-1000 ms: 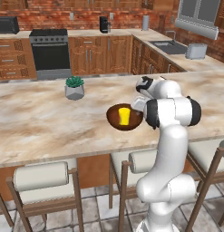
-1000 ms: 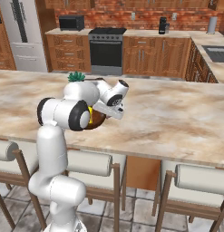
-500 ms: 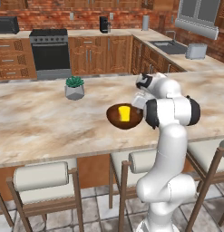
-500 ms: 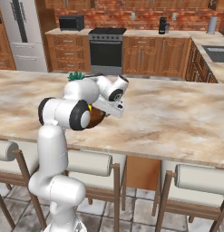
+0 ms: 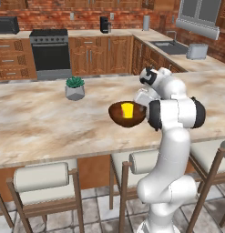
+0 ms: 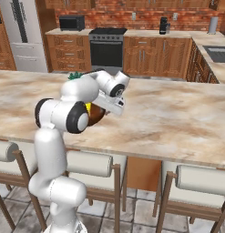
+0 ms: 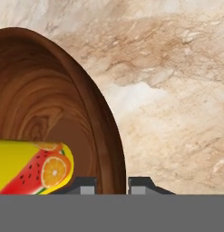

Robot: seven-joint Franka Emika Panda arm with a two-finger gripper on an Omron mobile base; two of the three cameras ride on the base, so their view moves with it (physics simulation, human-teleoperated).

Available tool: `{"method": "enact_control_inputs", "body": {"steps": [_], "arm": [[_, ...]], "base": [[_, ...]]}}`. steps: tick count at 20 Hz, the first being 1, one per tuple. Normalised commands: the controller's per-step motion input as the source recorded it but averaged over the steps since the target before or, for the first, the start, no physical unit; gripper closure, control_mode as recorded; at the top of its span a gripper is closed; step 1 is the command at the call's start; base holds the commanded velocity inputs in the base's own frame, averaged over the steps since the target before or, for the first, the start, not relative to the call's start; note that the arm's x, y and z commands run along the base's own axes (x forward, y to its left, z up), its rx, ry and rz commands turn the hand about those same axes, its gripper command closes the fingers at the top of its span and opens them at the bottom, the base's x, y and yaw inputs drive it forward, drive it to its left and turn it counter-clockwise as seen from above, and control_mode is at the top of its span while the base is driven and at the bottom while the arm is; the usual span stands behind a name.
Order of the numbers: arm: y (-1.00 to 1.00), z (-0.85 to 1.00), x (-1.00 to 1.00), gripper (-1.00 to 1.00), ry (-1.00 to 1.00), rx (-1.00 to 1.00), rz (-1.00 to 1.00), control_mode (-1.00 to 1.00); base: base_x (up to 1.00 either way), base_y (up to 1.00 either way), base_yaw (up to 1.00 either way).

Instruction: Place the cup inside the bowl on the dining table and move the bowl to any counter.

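The dark brown wooden bowl hangs just over the dining table, tipped toward the left base camera. Inside it rests the yellow cup. My gripper is shut on the bowl's right rim. In the hand view the rim of the bowl runs down between the two fingertips, and the cup lies on its side at lower left, showing a fruit print. In the right base view my arm hides most of the bowl. The counter runs along the brick wall at the back.
A grey faceted plant pot stands on the table to the bowl's far left. Stools line the table's near edge. The black stove sits in the back counter, with a sink and a toaster at the right.
The hand and the bowl have edged slightly upward. The grip on the rim is the same, and the cup stays inside.
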Motion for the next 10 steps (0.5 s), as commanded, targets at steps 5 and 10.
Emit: {"method": "enact_control_inputs", "body": {"steps": [5, 10], "arm": [[0.0, 0.29, -0.39, 1.0, 0.0, 0.0, 0.0, -1.0], [0.0, 0.25, -0.5, 1.0, 0.0, 0.0, 0.0, -1.0]], "base": [[0.0, 0.0, 0.0], [0.0, 0.0, 0.0]]}}
